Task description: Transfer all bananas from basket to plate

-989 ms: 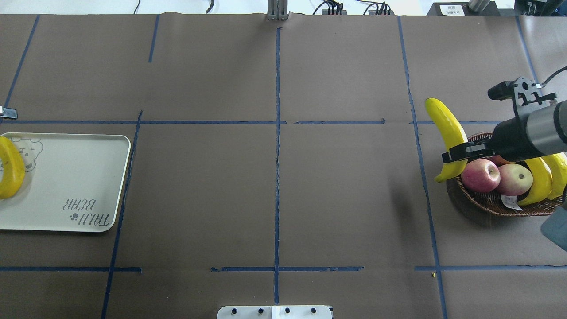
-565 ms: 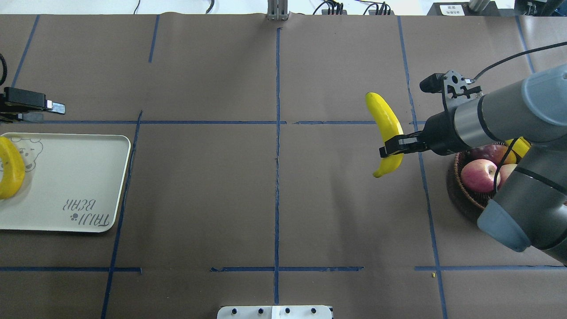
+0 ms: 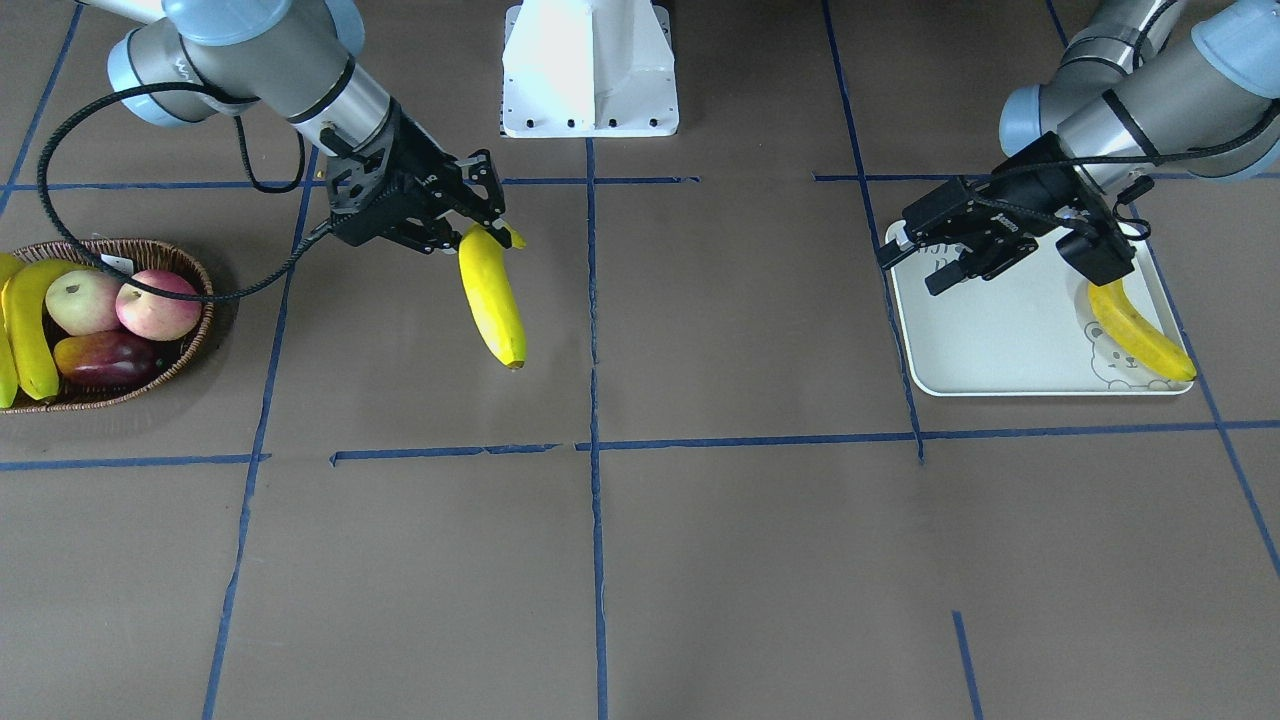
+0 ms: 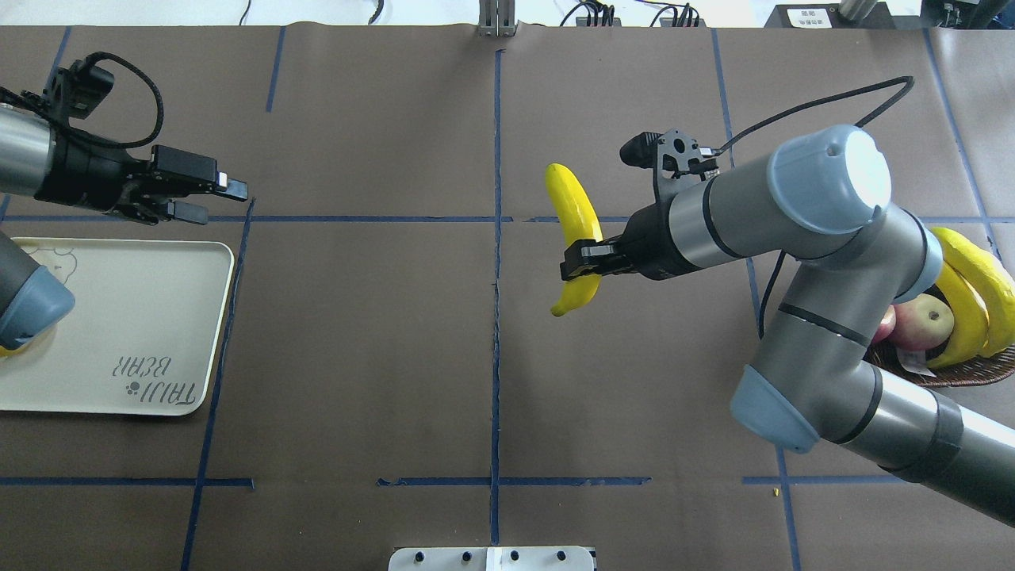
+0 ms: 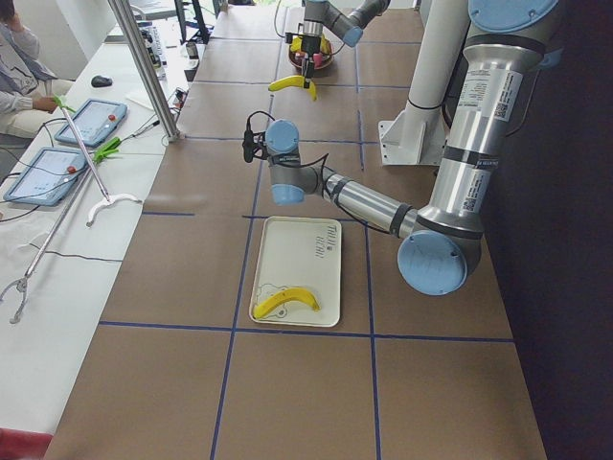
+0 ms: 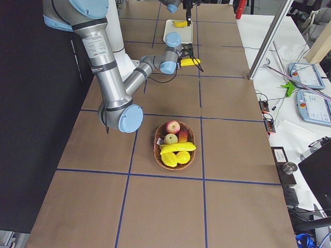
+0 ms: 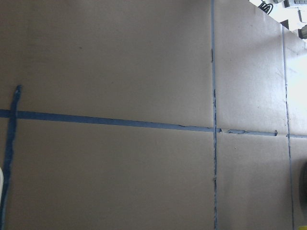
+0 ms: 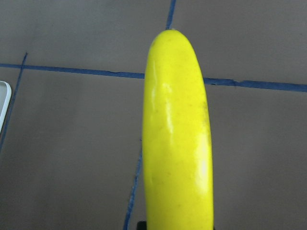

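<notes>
The right tool (image 4: pixel 583 264) is clamped across the carried banana (image 4: pixel 572 208) towards its stem end. It holds the fruit clear of the table (image 4: pixel 357 357), just right of centre, probably for a hand-over. The left tool (image 4: pixel 218 201), jaws apart and empty, hovers over the plate's (image 4: pixel 158 317) far inner corner. One banana (image 3: pixel 1140 332) lies on the plate at the table's left end. More bananas (image 3: pixel 30 320) sit in the basket (image 3: pixel 150 250) at the right end.

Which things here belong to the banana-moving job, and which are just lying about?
Job: plate, basket, held banana, right gripper, banana on the plate, banana in the basket.
Lying about: two apples, dark red fruit, all in the basket.
</notes>
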Available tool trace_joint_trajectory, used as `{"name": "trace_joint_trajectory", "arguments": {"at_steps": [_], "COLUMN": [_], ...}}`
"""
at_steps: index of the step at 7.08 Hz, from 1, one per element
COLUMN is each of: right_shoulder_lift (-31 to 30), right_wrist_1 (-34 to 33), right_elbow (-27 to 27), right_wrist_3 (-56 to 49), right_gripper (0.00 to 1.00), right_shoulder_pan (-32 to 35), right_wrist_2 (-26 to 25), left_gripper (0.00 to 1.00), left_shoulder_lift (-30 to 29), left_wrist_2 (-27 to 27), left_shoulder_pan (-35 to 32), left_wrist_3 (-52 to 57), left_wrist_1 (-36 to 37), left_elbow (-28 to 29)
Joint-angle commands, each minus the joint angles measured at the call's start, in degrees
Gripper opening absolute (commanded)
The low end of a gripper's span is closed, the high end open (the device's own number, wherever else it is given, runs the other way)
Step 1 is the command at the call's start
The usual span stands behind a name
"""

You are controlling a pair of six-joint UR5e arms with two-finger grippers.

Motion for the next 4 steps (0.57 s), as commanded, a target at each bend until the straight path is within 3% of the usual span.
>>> {"name": "trace_joint_trajectory", "arguments": {"at_steps": [1, 4], "right_shoulder_lift": [3.99, 8.56], "right_wrist_1": [0.00, 0.09], "right_elbow": [-1.50, -3.34], "right_wrist_3": [4.18, 10.08], "right_gripper": [0.01, 0.02], "right_shoulder_pan": [-2.27, -5.16], "right_wrist_2": [-2.91, -8.00], "left_gripper": [0.99, 0.99], "left_shoulder_lift": [-5.64, -13.19], "left_wrist_2": [7.28, 15.91], "left_shoulder_pan": [4.31, 11.77], "left_wrist_3": [-7.68, -15.62], "left_wrist_1": [0.05, 0.74], "left_elbow": [0.05, 0.40]}}
